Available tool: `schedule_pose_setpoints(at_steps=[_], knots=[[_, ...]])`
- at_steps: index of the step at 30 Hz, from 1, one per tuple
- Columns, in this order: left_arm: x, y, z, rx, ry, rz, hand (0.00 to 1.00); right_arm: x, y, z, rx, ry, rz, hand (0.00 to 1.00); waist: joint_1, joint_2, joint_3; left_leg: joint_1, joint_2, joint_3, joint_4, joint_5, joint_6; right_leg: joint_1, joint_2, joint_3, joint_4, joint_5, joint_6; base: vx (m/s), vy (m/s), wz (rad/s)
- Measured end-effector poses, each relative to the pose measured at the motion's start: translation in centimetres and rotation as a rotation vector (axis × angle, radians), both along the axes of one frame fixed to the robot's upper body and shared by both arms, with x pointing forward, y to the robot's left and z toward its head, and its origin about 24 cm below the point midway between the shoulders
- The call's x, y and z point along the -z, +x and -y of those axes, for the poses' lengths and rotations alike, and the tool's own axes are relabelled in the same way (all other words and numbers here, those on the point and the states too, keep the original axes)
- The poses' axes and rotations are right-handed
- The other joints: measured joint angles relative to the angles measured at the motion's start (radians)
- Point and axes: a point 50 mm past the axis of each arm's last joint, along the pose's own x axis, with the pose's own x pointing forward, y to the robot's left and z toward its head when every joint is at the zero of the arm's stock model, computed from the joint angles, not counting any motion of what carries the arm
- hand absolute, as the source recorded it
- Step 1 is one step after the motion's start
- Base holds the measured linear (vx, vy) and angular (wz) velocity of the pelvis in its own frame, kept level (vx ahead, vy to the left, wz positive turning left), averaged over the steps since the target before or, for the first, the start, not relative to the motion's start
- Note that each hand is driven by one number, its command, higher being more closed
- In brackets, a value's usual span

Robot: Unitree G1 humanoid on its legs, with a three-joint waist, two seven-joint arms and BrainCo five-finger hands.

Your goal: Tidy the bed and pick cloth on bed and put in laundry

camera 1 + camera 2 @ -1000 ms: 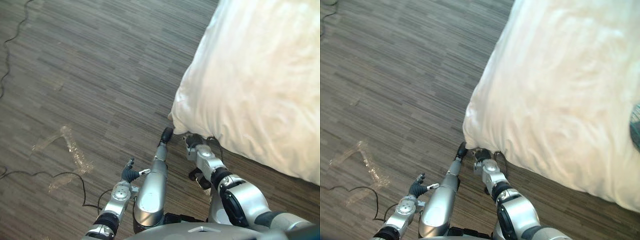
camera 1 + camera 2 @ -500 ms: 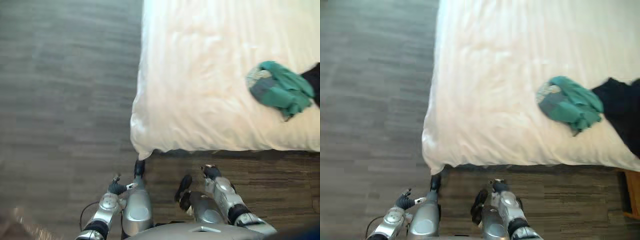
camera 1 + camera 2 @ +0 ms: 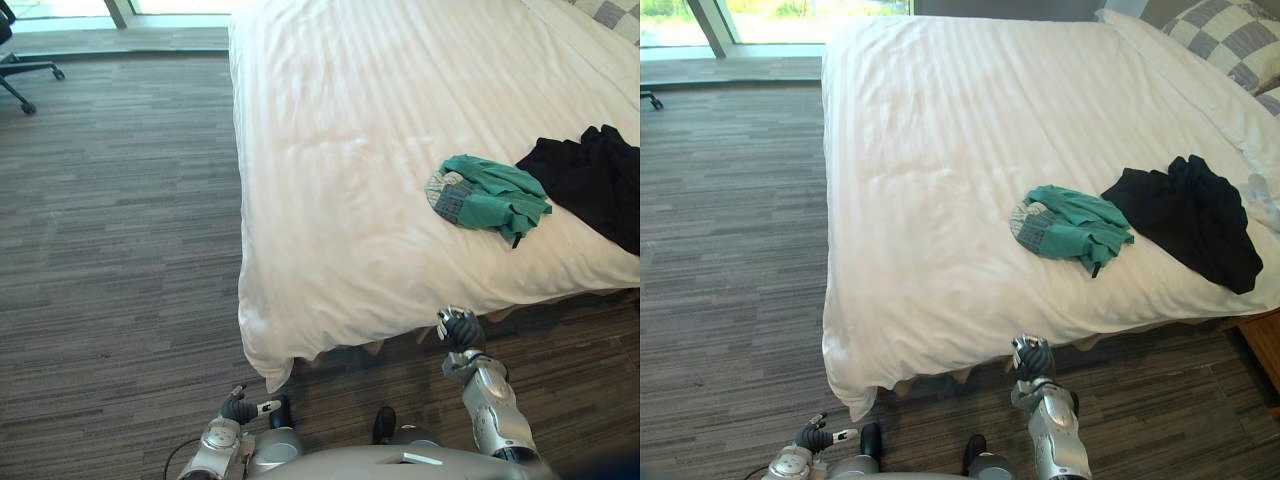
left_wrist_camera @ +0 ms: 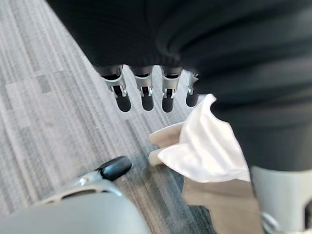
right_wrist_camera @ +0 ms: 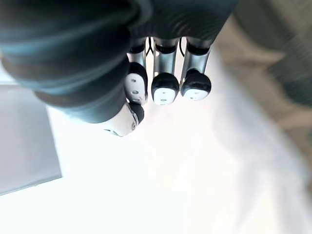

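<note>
My right hand [image 3: 1032,357], clenched and empty, hovers at the near edge of the bed [image 3: 940,150]; my left hand [image 4: 142,92] hangs relaxed by its corner. Green cloth [image 3: 1072,225] and black cloth [image 3: 1188,220] lie on the bed, untouched. Next, I reckon: open up and reach for the white bed cover.

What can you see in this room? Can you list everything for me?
Bed: one, white cover, middle of the room.
Green cloth: one, green with a grey patch, on the bed towards its near edge.
Black cloth: one, black, on the bed beside the green cloth, to its right.
Pillow: at least one, grey and white checks, far right corner of the bed.
Chair: one, black wheeled base, far left on the floor.
Floor: grey-brown planks, around the bed.
Left hand: silver with dark tips, low by the bed's near corner, fingers relaxed, holding nothing.
Right hand: same colours, by the bed's near edge, fingers curled, holding nothing.
</note>
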Motion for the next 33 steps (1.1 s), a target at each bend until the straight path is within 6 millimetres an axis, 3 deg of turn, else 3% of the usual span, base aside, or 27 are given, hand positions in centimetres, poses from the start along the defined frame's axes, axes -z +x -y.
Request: schedule_pose_setpoints(at_steps=[5, 9, 13, 16, 19, 25, 29, 30, 33], knots=[[0.1, 0.1, 0.6, 0.034, 0.005, -0.005, 0.0, -1.8, 2.4, -3.1, -0.134, 0.018, 0.079, 1.0, 0.002, 0.022, -0.01, 0.004, -0.005, -0.027, 0.0, 0.0, 0.0, 0.028, -0.001, -0.021, -0.017, 0.0, 0.001, 0.02, -0.006, 0.15], [0.3, -0.1, 1.1, 0.086, 0.019, -0.027, 0.0, -3.1, 5.3, -6.2, -0.242, 0.046, 0.115, 1.0, 0.025, 0.042, -0.015, 0.006, -0.011, -0.054, 0.0, 0.002, 0.003, 0.051, -0.002, -0.058, -0.024, 0.0, 0.001, -0.01, -0.009, 0.2], [0.4, -0.2, 1.5, 0.1, 0.016, -0.033, 0.0, -3.4, 7.9, -7.1, -0.231, 0.063, 0.077, 1.0, 0.043, 0.065, -0.006, -0.009, -0.02, -0.082, -0.001, 0.009, 0.012, 0.056, -0.005, -0.087, -0.029, 0.003, 0.006, -0.04, 0.0, 0.24], [0.3, -0.1, 1.8, 0.101, 0.01, -0.026, 0.0, -3.8, 9.9, -6.6, -0.174, 0.08, 0.041, 1.0, 0.064, 0.096, 0.014, -0.028, -0.032, -0.101, -0.001, 0.018, 0.021, 0.049, -0.015, -0.108, -0.028, 0.007, 0.012, -0.04, 0.018, 0.23], [0.2, 0.4, 2.4, 0.098, 0.004, -0.002, 0.0, -4.6, 11.8, -4.5, -0.051, 0.113, 0.022, 1.0, 0.08, 0.131, 0.047, -0.067, -0.049, -0.131, 0.0, 0.035, 0.031, 0.024, -0.031, -0.136, -0.014, 0.009, 0.015, -0.03, 0.039, 0.33], [-0.3, 1.6, 2.9, 0.137, 0.009, 0.054, 0.0, -6.4, 13.6, -1.4, 0.087, 0.153, 0.075, 1.0, 0.074, 0.174, 0.148, -0.077, -0.078, -0.142, 0.006, 0.048, 0.048, -0.009, -0.083, -0.148, 0.068, -0.014, 0.03, -0.01, 0.051, 0.11], [-0.5, 2.2, 3.1, 0.151, 0.005, 0.085, 0.0, -8.0, 14.3, -0.4, 0.123, 0.177, 0.156, 1.0, 0.053, 0.183, 0.198, -0.099, -0.103, -0.129, 0.014, 0.044, 0.053, -0.089, -0.135, -0.111, 0.199, -0.067, 0.034, -0.09, 0.088, -0.03], [-0.7, 2.7, 2.9, 0.15, 0.011, 0.102, 0.0, -8.9, 14.6, -0.1, 0.125, 0.189, 0.206, 1.0, 0.055, 0.179, 0.221, -0.143, -0.107, -0.104, 0.077, 0.015, 0.073, -0.129, -0.153, -0.09, 0.243, -0.086, 0.029, -0.12, 0.053, -0.11], [-0.8, 2.7, 2.7, 0.149, 0.016, 0.1, 0.0, -9.1, 14.6, 0.0, 0.152, 0.234, 0.227, 1.0, 0.051, 0.17, 0.234, -0.179, -0.095, -0.037, 0.147, -0.028, 0.089, -0.17, -0.155, -0.044, 0.256, -0.094, 0.037, -0.1, 0.025, -0.29]])
